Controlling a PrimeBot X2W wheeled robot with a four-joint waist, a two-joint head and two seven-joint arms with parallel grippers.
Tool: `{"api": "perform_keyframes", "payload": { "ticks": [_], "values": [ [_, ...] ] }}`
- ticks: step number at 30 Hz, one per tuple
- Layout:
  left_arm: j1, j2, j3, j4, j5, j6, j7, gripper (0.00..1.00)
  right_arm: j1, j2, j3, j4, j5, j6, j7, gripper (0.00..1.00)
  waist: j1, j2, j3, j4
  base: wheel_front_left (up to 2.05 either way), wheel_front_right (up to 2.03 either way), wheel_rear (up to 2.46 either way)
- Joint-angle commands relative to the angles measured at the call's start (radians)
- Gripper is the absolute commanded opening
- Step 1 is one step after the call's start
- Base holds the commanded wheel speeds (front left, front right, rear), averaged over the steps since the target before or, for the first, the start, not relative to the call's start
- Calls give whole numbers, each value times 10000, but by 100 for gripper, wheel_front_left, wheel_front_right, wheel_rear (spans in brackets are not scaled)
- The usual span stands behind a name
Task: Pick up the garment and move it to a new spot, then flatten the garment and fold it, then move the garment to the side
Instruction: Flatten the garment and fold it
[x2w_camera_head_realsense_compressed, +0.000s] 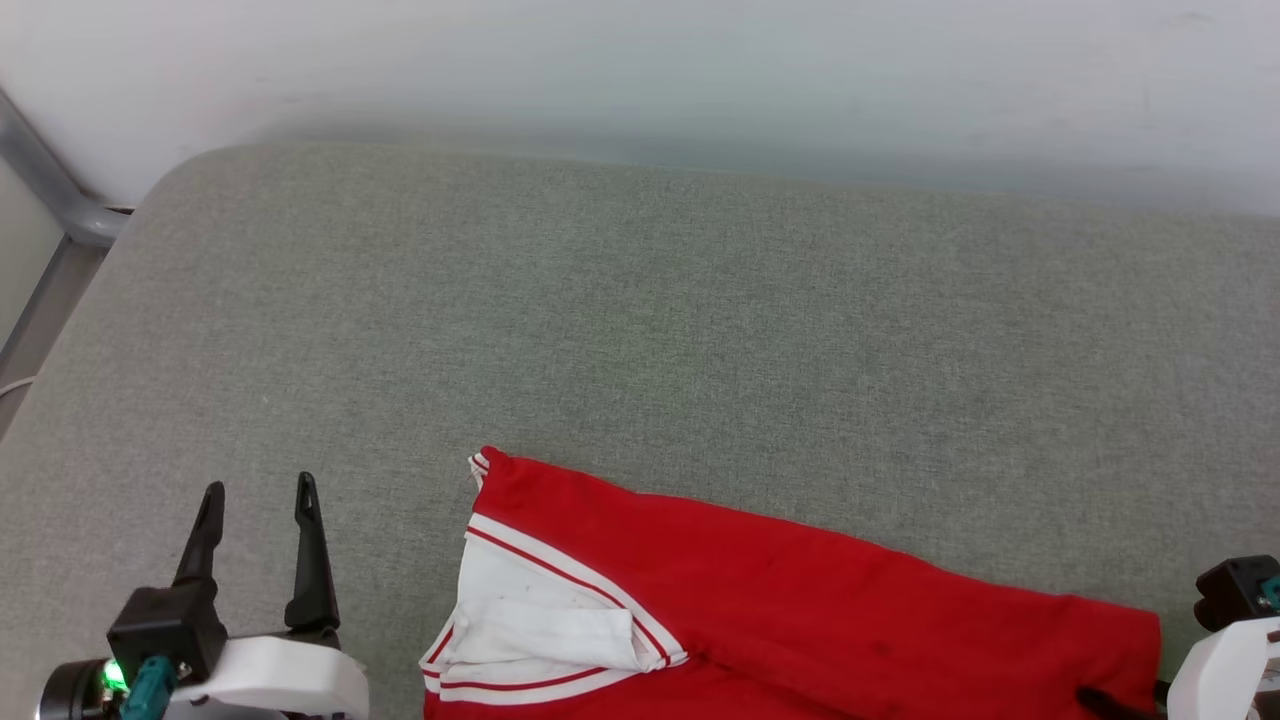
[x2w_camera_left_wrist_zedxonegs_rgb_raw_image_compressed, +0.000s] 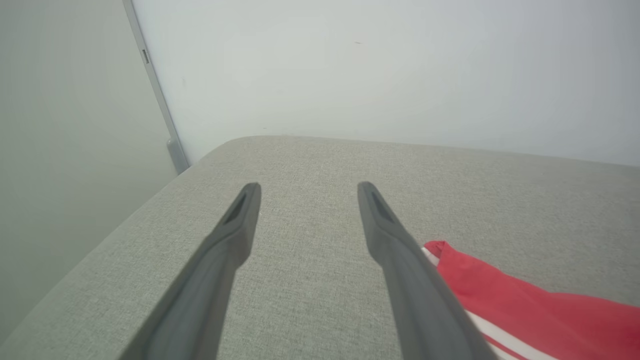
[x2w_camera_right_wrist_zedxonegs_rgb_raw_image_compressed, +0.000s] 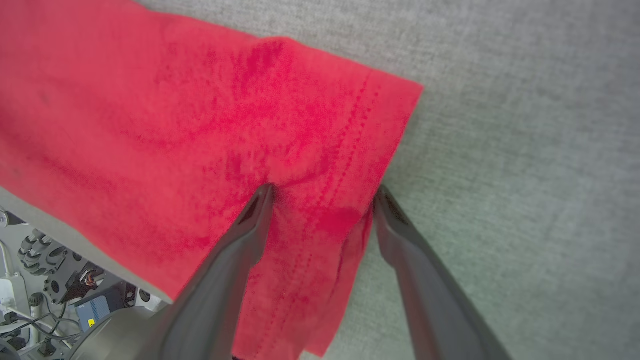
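The garment (x2w_camera_head_realsense_compressed: 800, 590) is a red jersey lying folded on the grey padded surface (x2w_camera_head_realsense_compressed: 640, 330) at the near edge, plain red side up, with a white sleeve (x2w_camera_head_realsense_compressed: 540, 620) and striped trim at its left end. My left gripper (x2w_camera_head_realsense_compressed: 258, 487) stands open to the left of it, apart from the cloth; in the left wrist view my left gripper (x2w_camera_left_wrist_zedxonegs_rgb_raw_image_compressed: 309, 187) is empty over bare padding, and the garment (x2w_camera_left_wrist_zedxonegs_rgb_raw_image_compressed: 525, 305) shows at the right. My right gripper (x2w_camera_right_wrist_zedxonegs_rgb_raw_image_compressed: 324, 190) is open at the right hem of the garment (x2w_camera_right_wrist_zedxonegs_rgb_raw_image_compressed: 200, 125), one finger on the cloth, the other at its edge.
A pale wall (x2w_camera_head_realsense_compressed: 640, 70) rises behind the surface. A grey metal rail (x2w_camera_head_realsense_compressed: 50, 190) runs down the far left. The padding stretches bare beyond and to the right of the jersey. The robot's base (x2w_camera_right_wrist_zedxonegs_rgb_raw_image_compressed: 50, 280) shows below the near edge in the right wrist view.
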Motion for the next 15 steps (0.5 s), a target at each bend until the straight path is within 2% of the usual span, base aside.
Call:
{"api": "perform_keyframes", "payload": {
  "ticks": [1,9,10,11,12,15],
  "values": [
    [163,-242,189,-49,273,-113,-69,100,-79,192,216,196,62,-8,-27,100,0,0,31,31,0,0,0],
    [714,-1898,1442,-9,2482,-754,-69,100,-114,295,1401,927,342,22,-215,100,0,0,80,174,0,0,0],
    [775,-2006,1548,-8,2723,-832,-68,100,-107,290,1485,961,366,33,-300,65,0,0,69,173,0,0,0],
    [826,-2145,1670,16,2905,-923,-68,100,-120,273,1571,989,412,35,-368,22,0,0,54,173,0,0,0],
    [855,-2295,1795,15,3044,-997,-68,100,-134,261,1663,1022,464,45,-407,0,0,0,37,168,0,0,0],
    [951,-2559,2106,28,3489,-1229,-70,100,-240,123,1727,1060,499,38,-711,0,0,0,-32,117,0,0,0]
  ]
}}
